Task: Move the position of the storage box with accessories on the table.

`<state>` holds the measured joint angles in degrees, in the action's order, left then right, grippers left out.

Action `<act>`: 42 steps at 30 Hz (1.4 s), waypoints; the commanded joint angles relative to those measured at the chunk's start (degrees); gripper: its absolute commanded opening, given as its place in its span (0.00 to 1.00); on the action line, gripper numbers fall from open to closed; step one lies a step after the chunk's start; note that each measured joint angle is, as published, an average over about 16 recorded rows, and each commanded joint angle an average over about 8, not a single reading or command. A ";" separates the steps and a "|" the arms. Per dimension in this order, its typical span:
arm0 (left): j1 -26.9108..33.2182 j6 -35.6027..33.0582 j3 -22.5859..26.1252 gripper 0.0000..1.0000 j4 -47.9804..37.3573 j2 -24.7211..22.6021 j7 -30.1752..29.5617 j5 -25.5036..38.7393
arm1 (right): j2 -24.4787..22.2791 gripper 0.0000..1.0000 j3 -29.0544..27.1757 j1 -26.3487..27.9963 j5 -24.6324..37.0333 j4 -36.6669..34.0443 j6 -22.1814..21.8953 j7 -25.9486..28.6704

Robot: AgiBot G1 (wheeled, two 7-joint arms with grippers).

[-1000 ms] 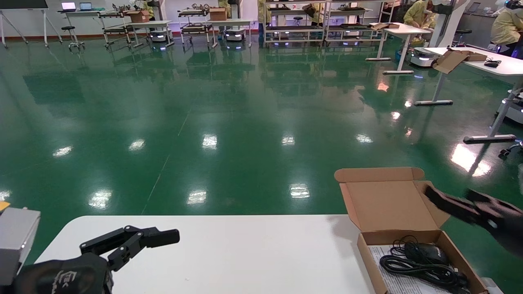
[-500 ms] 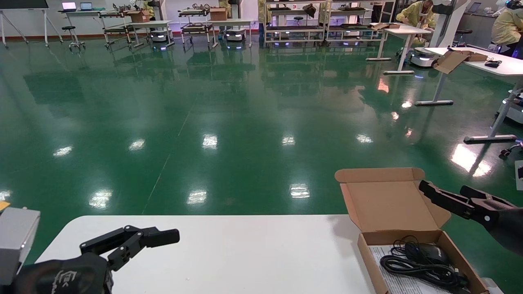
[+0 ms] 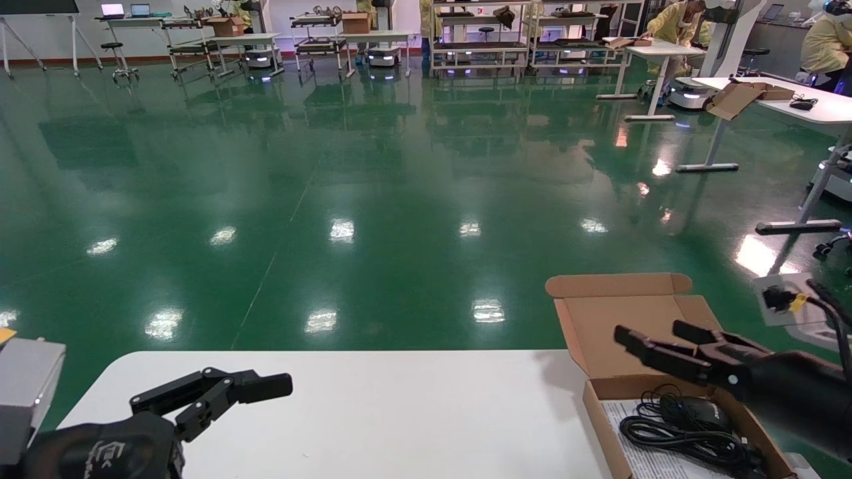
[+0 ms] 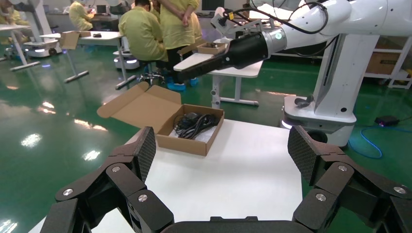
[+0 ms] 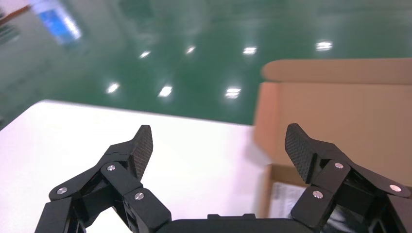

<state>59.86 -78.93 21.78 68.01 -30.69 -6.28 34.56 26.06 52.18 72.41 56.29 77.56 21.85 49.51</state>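
Observation:
The storage box (image 3: 599,319) lies at the right end of the white table (image 3: 399,412), its lid folded back and open. Inside it are the accessories: a black coiled cable (image 3: 685,436) on a white printed sheet (image 3: 632,449). My right gripper (image 3: 655,346) hovers open over the box's far wall, in front of the lid, holding nothing. The right wrist view shows the lid (image 5: 340,111) and the sheet (image 5: 286,199) beside the open right gripper (image 5: 218,145). My left gripper (image 3: 259,387) rests open at the table's left. In its wrist view the left gripper (image 4: 223,155) faces the box (image 4: 187,141).
The table's far edge (image 3: 333,352) drops to a green floor. The box sits close to the table's right corner. Bare white tabletop (image 4: 243,170) stretches between the two grippers. Other desks, racks and people in yellow coats (image 4: 143,34) stand far off.
My right gripper has swung left, from right of the lid to over the box's far wall. The left arm and the box have not moved.

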 commanded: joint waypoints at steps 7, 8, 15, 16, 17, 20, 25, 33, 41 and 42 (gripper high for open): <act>0.00 0.00 0.00 1.00 0.00 0.00 0.00 0.00 | 1.60 1.00 -6.44 -1.93 -2.57 -0.71 11.37 -6.91; 0.00 0.00 0.00 1.00 0.00 0.00 0.00 0.00 | 1.79 1.00 -7.23 -2.17 -2.88 -0.79 12.76 -7.75; 0.00 0.00 0.00 1.00 0.00 0.00 0.00 0.00 | 3.18 1.00 -12.85 -3.86 -5.13 -1.41 22.69 -13.77; 0.00 0.00 0.00 1.00 0.00 0.00 0.00 0.00 | 3.39 1.00 -13.67 -4.10 -5.46 -1.50 24.14 -14.66; 0.00 0.00 0.00 1.00 0.00 0.00 0.00 0.00 | 3.59 1.00 -14.49 -4.35 -5.78 -1.59 25.59 -15.54; 0.00 0.00 0.00 1.00 0.00 0.00 0.00 0.00 | 4.20 1.00 -16.93 -5.08 -6.76 -1.86 29.90 -18.15; 0.00 0.00 0.00 1.00 0.00 0.00 0.00 0.00 | 5.19 1.00 -20.95 -6.29 -8.36 -2.30 36.99 -22.46; 0.00 0.00 0.00 1.00 0.00 0.00 0.00 0.00 | 6.79 1.00 -27.41 -8.22 -10.94 -3.01 48.39 -29.38; 0.00 0.00 0.00 1.00 0.00 0.00 0.00 0.00 | 8.36 1.00 -33.74 -10.12 -13.47 -3.71 59.58 -36.17; 0.00 0.00 0.00 1.00 0.00 0.00 0.00 0.00 | 8.51 1.00 -34.31 -10.30 -13.70 -3.77 60.59 -36.79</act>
<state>59.85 -78.93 21.78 68.01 -30.69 -6.28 34.56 34.49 18.09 62.20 42.70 73.82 82.08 13.08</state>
